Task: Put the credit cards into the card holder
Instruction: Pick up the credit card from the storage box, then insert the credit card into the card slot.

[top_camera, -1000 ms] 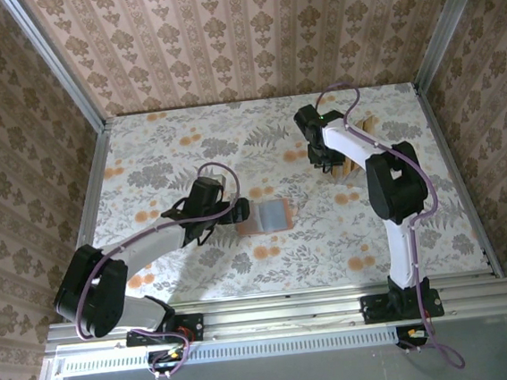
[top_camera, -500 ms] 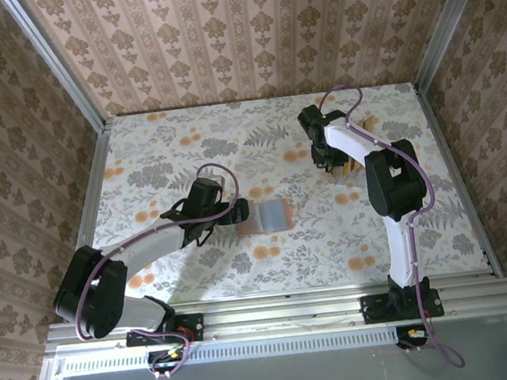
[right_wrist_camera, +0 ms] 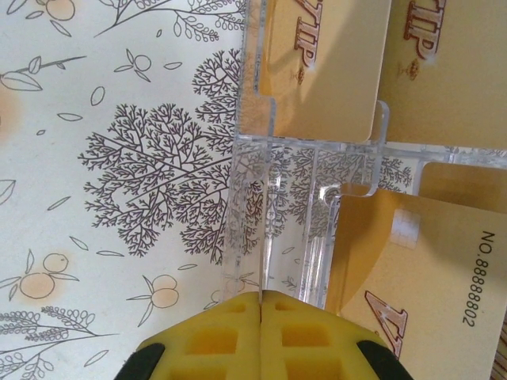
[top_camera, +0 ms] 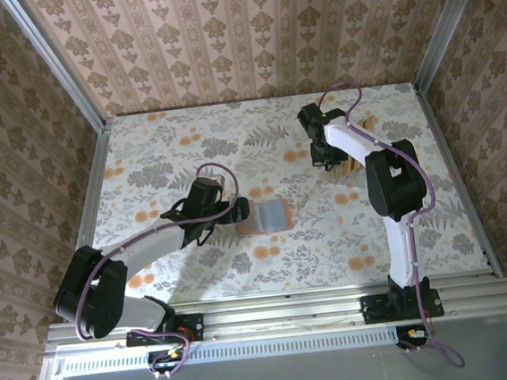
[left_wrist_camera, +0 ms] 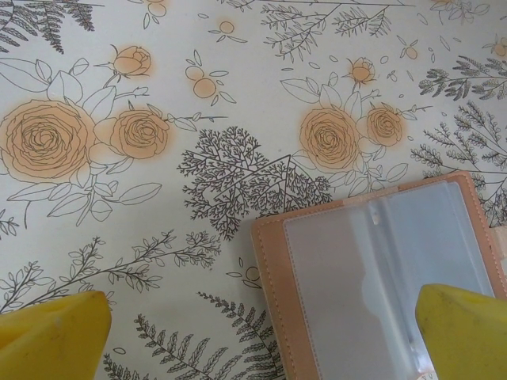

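- At table centre, left gripper [left_wrist_camera: 257,332] stood spread over salmon-brown leather card holder [left_wrist_camera: 380,277].
- Beyond, right gripper [right_wrist_camera: 261,305] sat pressed together at clear acrylic stand [right_wrist_camera: 277,182] of tan credit cards [right_wrist_camera: 325,63].

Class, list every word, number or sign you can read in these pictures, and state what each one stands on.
"VIP": top middle card, printed sideways.
"IP": top right card, with the start cut off by the picture's edge.
"NO. 88888802": bottom right card, printed sideways.
"V": the same card, with the rest cut off below.
The small emblem beside "VIP" on the top middle card is too small to read.
The card holder has no text.
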Robot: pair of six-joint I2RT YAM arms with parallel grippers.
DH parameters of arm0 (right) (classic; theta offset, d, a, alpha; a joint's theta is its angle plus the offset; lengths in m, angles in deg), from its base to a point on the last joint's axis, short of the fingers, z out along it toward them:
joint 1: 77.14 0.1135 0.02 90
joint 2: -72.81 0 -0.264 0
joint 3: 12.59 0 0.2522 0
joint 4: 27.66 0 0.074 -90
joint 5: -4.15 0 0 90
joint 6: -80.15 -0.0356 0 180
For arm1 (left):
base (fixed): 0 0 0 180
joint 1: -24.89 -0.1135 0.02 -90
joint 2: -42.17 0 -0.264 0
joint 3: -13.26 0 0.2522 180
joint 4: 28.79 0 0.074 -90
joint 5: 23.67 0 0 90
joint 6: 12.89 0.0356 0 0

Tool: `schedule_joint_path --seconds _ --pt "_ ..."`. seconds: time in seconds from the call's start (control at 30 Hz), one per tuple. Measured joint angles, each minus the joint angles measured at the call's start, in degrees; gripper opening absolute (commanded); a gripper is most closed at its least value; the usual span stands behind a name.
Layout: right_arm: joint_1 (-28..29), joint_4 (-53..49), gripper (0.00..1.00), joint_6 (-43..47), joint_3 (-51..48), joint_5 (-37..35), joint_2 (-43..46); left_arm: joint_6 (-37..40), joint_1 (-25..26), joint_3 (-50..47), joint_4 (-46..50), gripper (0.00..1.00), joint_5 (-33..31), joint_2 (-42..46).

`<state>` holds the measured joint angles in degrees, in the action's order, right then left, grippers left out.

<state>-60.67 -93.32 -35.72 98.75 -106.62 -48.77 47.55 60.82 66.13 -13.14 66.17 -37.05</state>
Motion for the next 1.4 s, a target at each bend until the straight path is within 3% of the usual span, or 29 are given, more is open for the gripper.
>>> schedule_joint_path --seconds 0.3,0.7,0.93,1.17,1.4 --pt "-1.27 0.0 0.0 -1.31 -0.57 4.52 2.82 -0.02 0.11 0.0 0.0 1.0 0.0 0.0" --pt "-1.84 3.56 0.0 -2.75 -7.39 13.6 16.0 0.0 0.79 0.48 0.33 1.0 -0.07 0.0" --pt "-1.84 17.35 0.0 -4.83 -21.51 29.92 28.44 0.02 0.74 1.05 2.01 1.0 -1.11 0.0" --pt "-1.77 37.64 0.0 -10.03 -38.36 48.26 34.51 0.07 0.31 1.05 2.91 1.0 -1.51 0.0" --pt "1.49 55.19 0.0 -16.26 -51.74 56.52 35.39 1.36 -0.02 1.22 5.42 1.0 -2.71 0.0"
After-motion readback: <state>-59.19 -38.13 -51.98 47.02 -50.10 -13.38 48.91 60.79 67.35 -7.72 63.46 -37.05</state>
